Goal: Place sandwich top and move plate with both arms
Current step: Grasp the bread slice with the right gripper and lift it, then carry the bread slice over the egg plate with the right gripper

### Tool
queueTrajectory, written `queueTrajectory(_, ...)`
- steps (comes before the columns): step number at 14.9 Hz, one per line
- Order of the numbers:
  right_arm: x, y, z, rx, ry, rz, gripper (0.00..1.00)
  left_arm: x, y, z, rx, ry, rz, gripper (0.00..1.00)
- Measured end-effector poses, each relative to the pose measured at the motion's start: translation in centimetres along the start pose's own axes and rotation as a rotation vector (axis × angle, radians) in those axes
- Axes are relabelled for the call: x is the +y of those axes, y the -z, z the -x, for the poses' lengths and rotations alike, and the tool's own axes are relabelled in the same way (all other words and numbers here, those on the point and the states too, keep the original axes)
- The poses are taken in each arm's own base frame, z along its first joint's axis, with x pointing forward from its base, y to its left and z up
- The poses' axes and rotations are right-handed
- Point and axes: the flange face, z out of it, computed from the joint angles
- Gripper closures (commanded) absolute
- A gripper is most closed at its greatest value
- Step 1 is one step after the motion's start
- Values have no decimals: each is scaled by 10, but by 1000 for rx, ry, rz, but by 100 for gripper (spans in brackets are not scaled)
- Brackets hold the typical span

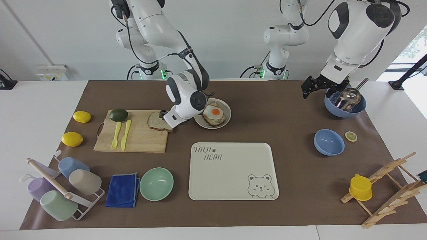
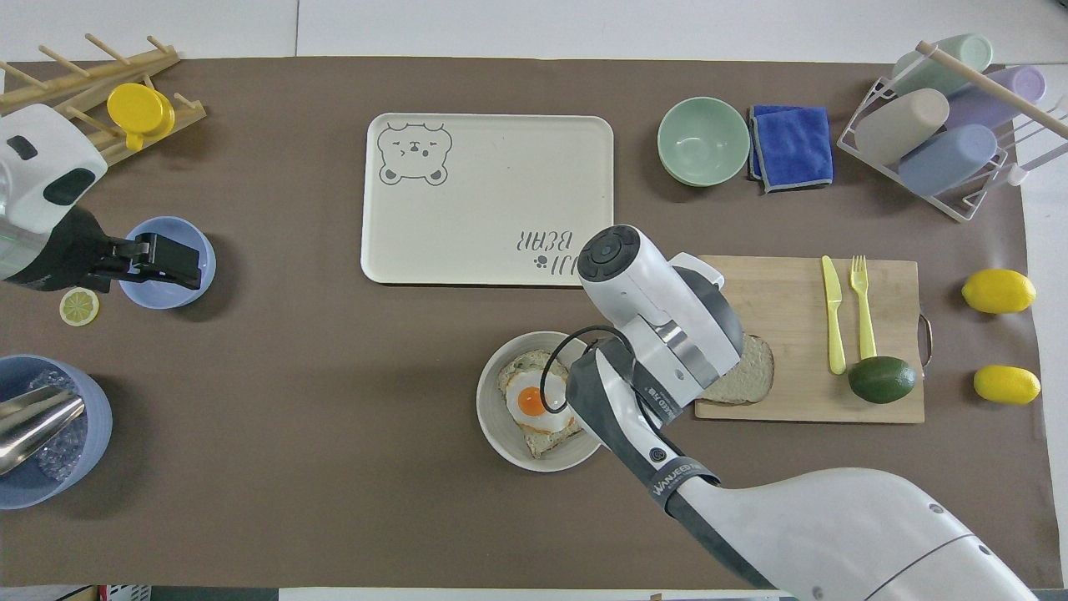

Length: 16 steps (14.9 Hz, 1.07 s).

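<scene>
Right gripper (image 1: 163, 114) is lowered at the bread (image 1: 156, 122), at the end of the slice nearest the plate (image 1: 225, 120); its fingers are hidden by the wrist, so whether they are spread or pinching cannot be told. "WANJEED" is printed on a black band around the right arm's forearm, as seen in the overhead view. The bread lies flat on the corner of the board (image 1: 140, 138) closest to the plate, not yet placed on the egg toast (image 1: 214, 115). A fork (image 1: 115, 135), a knife (image 1: 125, 135) and an avocado (image 1: 118, 115) are also carried by the board. The plate sits just beside the board, toward the left arm's end, with the egg toast on it. Farther from the robots than the plate, the tray (image 1: 233, 186) is found, marked "TAIJI BEAR" with a paw print and a bear face. Left gripper (image 1: 308, 87) is held in the air near the small empty blue bowl, its fingers spread and nothing between them; this arm waits.
</scene>
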Motion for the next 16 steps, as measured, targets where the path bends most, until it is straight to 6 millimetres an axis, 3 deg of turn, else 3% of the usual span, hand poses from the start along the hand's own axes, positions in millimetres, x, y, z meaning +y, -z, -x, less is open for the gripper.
queueTrajectory(2, -1, 0, 0, 1, 1, 0, 100, 0, 0, 0, 0, 0, 0, 0)
queueTrajectory(8, -15, 21, 13, 42, 28, 5, 100, 0, 0, 0, 0, 0, 0, 0)
queueTrajectory(13, -68, 112, 57, 165, 108, 9, 100, 0, 0, 0, 0, 0, 0, 0)
queueTrajectory(16, -95, 148, 80, 203, 144, -1, 100, 0, 0, 0, 0, 0, 0, 0)
